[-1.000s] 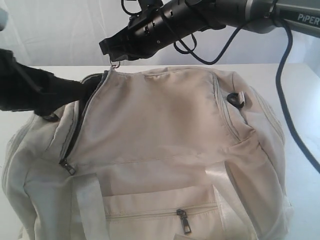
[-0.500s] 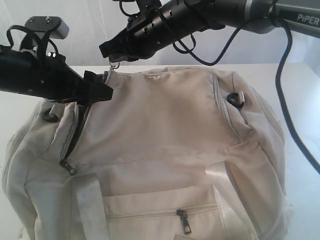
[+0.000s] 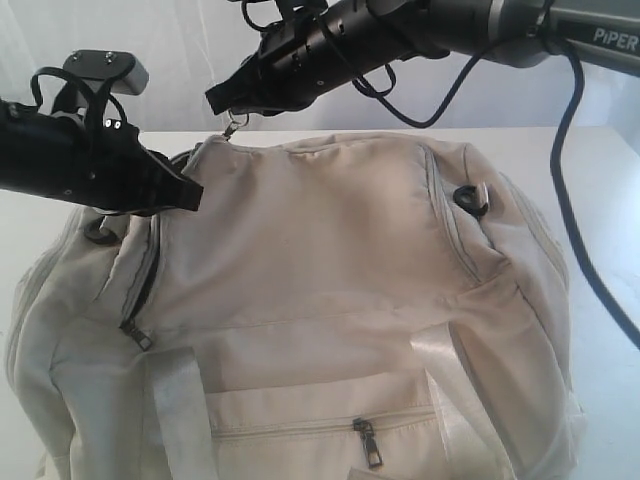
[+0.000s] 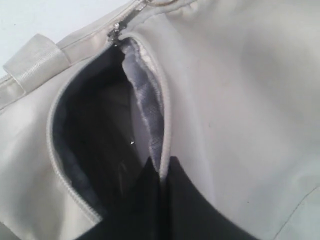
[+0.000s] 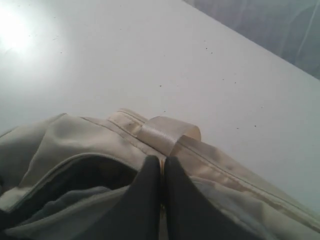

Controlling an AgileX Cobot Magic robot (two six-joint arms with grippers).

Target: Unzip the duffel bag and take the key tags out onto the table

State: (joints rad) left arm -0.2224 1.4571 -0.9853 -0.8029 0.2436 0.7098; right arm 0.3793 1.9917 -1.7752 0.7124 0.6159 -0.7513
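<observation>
- Exterior view: duffel bag (image 3: 330,260) on table (image 3: 610,170), filling most of frame, zip part-way open down the left side of that view.
- Right gripper (image 3: 222,104) pinched tight on zipper pull (image 3: 232,127), tenting the bag's corner upward.
- Left gripper (image 3: 192,196) with fingers pressed together at flap edge (image 4: 167,115), beside the opening (image 4: 90,150); cannot tell whether any fabric is caught between them.
- No key tags found in any view; dark inside the opening, one tiny glint, too small to name.
- Risk: losing the zipper pull out of so thin a pinch, likely from a tug across the teeth rather than along them; would drop the flap back over the gap.
- Risk: jamming the slider (image 4: 117,31) on grey lining (image 4: 144,105) bunched right next to the track.
- Risk: dragging or tipping the whole soft bag instead of running the zip, for lack of a firm counter-hold on the left side.
- Risk: going in blind with closed fingers; needs spreading before any grab, and could snag lining or shove the key tags deeper.
- Risk: hooking chains or rings on the zip teeth on the way out, spilling back inside rather than onto the table.
</observation>
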